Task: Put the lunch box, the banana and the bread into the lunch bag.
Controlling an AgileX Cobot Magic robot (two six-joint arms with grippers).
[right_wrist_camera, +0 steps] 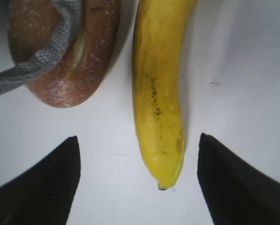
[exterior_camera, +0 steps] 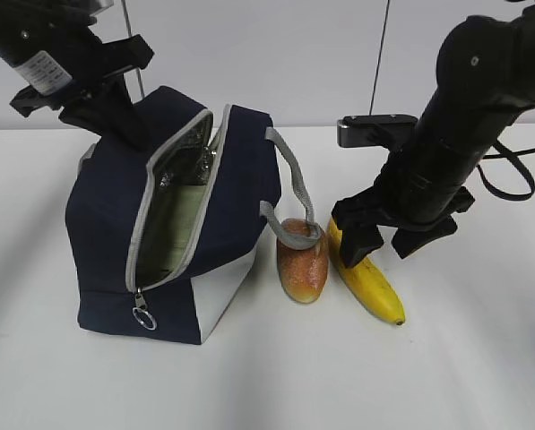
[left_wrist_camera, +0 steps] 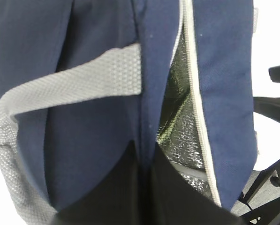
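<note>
The navy lunch bag stands at the left with its zipper open and silver lining showing. A pale green surface inside looks like the lunch box lid; the rest of the box is hidden. My left gripper is shut on the bag's top fabric edge. The bread lies right of the bag with a grey handle draped over it. The banana lies beside the bread. My right gripper is open over the banana's near end; its tip lies between the open jaws.
The bag's zipper pull ring hangs at its front corner. The second grey handle crosses the bag's side. The bread sits close to the left of the banana. Black chair legs stand beyond the table.
</note>
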